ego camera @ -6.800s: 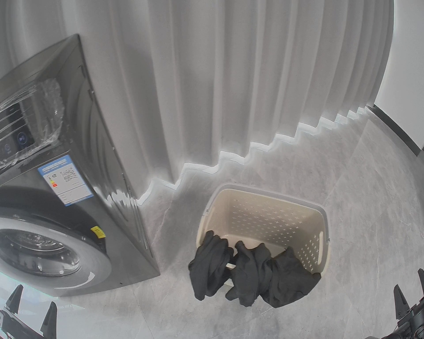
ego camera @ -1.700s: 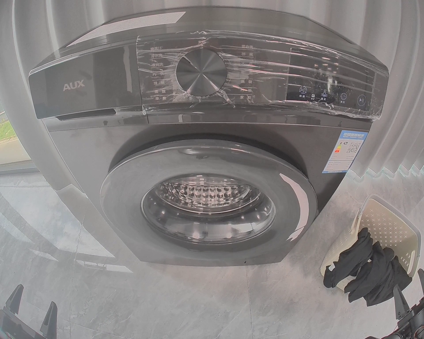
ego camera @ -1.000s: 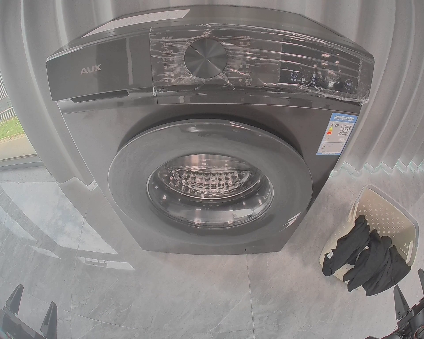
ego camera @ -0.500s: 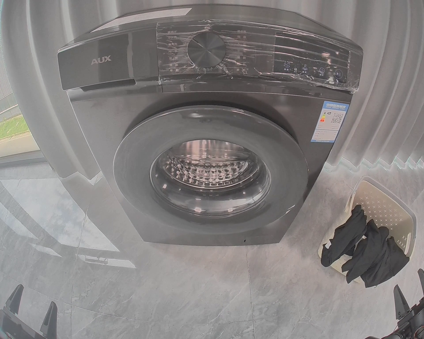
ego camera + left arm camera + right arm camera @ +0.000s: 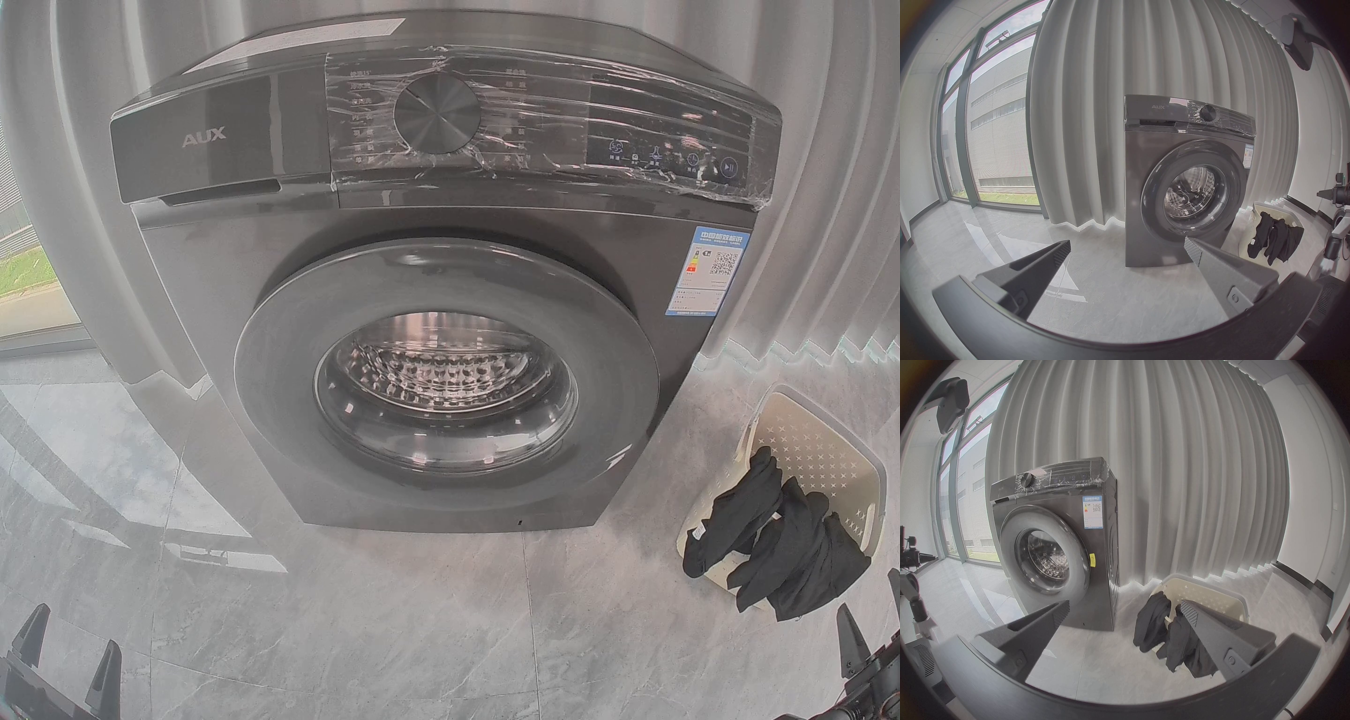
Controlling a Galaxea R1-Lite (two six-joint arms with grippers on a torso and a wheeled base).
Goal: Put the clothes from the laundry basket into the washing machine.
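left gripper and right gripper wide, empty. washer door looks shut: open it before grabbing clothes.

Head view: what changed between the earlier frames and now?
Only the whole robot moved: the view swung from the laundry basket to face the washing machine. Nothing was grasped or released. The black clothes still hang over the basket's rim, the door stays shut, and the left gripper and right gripper stay open, empty.
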